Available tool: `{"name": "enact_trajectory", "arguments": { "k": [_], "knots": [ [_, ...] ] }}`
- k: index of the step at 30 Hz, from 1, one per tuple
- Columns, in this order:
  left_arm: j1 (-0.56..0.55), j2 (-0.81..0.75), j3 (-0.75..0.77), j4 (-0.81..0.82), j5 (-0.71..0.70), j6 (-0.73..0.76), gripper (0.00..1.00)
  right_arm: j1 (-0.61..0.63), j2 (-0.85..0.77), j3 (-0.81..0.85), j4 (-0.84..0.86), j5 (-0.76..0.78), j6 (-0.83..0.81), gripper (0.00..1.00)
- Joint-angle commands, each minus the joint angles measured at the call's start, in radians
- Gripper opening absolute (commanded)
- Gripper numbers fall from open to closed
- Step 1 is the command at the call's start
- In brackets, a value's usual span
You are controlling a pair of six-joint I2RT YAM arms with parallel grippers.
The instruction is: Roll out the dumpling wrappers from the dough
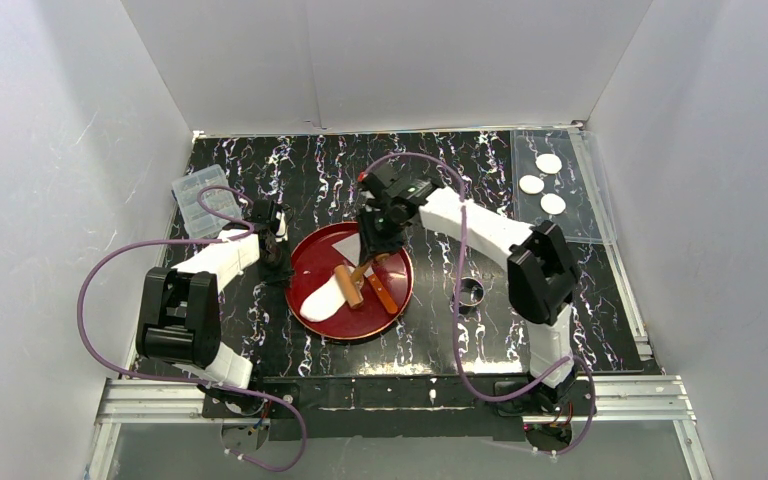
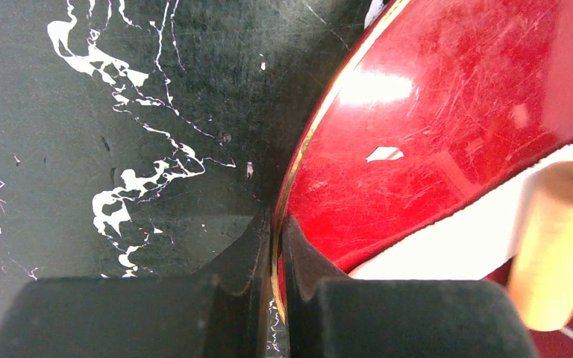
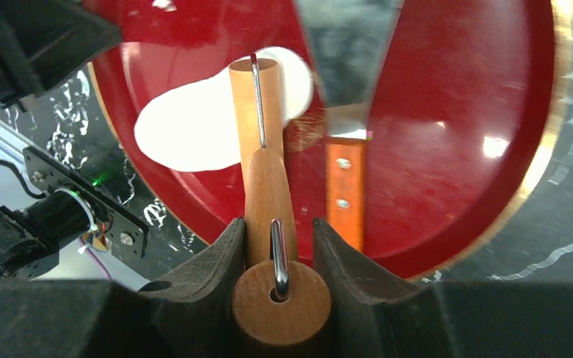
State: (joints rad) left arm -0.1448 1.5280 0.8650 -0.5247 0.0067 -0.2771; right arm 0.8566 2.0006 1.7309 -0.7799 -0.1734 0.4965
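Gripping roller (image 3: 268, 186) over dough (image 3: 186, 127), plate (image 2: 433, 112) rim pinched

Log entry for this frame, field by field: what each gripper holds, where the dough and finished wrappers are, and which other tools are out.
left gripper: shut on the rim of the round red plate
right gripper: shut on the wooden roller handle, barrel over the dough
dough: flattened white oblong sheet on the plate
dumpling wrappers: three round white discs on the clear sheet, far right
scraper: orange-handled metal scraper on the plate beside the roller
ring: small metal ring on the black marbled table, right of the plate
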Motion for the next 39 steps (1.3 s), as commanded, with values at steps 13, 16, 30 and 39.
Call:
{"name": "enact_trajectory", "arguments": {
  "k": [13,16,30,39],
  "knots": [
    [0.007,-0.05,0.008,-0.008,-0.054,0.008,0.0,-0.035,-0.053,0.179,-0.205,0.073,-0.094,0.01],
    [0.007,-0.049,0.007,-0.006,-0.054,0.008,0.0,0.01,-0.064,0.22,-0.127,0.018,-0.075,0.01],
    [0.008,-0.061,0.006,-0.008,-0.058,0.009,0.0,-0.045,0.088,-0.074,-0.212,0.324,-0.118,0.01],
    [0.01,-0.075,-0.001,-0.004,-0.058,0.01,0.0,-0.092,0.085,-0.035,-0.28,0.403,-0.145,0.01]
  ]
}}
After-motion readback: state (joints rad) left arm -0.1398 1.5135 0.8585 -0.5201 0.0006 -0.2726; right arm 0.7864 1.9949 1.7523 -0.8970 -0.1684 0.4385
